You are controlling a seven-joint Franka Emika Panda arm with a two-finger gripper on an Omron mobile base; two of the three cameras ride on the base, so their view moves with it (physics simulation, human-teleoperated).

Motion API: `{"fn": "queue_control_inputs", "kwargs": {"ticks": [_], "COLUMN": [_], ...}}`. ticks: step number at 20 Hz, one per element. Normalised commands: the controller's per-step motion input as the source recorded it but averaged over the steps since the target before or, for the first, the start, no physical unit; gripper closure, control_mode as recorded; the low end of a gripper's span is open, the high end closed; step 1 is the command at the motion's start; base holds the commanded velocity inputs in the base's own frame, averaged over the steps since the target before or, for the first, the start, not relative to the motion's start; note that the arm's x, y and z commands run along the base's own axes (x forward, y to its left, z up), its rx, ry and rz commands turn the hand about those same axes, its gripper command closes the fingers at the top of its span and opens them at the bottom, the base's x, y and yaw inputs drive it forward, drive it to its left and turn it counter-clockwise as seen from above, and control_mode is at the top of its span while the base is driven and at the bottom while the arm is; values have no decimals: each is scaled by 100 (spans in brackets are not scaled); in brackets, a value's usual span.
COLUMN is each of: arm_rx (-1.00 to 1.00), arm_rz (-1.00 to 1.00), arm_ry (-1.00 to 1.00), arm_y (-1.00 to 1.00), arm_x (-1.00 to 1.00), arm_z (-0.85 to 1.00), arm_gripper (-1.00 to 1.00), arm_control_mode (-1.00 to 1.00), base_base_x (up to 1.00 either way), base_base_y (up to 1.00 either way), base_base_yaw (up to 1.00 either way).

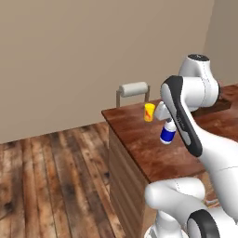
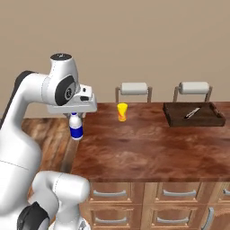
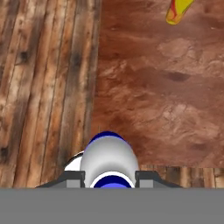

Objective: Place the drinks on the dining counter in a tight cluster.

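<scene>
My gripper [image 2: 75, 116] is shut on the neck of a white bottle with a blue label [image 2: 76, 127], which hangs upright in the air over the left edge of the dining counter [image 2: 148, 148]. The same bottle [image 1: 168, 133] hangs under the hand in the left base view. Looking down from the hand, the bottle [image 3: 109, 157] sits between my fingertips [image 3: 75, 177], above the border of the reddish-brown top [image 3: 166, 96] and the floor. A yellow cup with a red mark [image 2: 122, 112] stands on the counter near its back edge, apart from the bottle; the cup [image 3: 177, 11] is at the top of the hand view.
Two white paper-towel rolls [image 2: 134, 88] [image 2: 194, 87] stand on holders along the back edge. A dark tray [image 2: 173, 117] holding a knife lies at the back right. Plank floor [image 1: 51, 181] lies left of the counter. Drawer fronts with silver handles [image 2: 110, 194] face the base.
</scene>
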Motion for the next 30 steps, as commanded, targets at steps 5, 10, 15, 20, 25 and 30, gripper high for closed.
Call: {"fn": "queue_control_inputs", "kwargs": {"ticks": [5,10,15,20,25,30], "arm_rx": [0,0,0,0,0,0], "arm_rz": [0,0,0,0,-2,-4], "arm_ry": [0,0,0,0,-3,0], "arm_y": [0,0,0,0,14,37], "arm_x": [0,0,0,0,30,76], "arm_z": [0,0,0,0,-4,-4], "arm_gripper": [100,100,100,100,100,100], "arm_control_mode": [100,100,100,100,-100,-100], "base_base_x": [80,21,0,0,1,0], "base_base_y": [-84,-29,0,0,0,0], "base_base_yaw": [31,14,0,0,0,0]}}
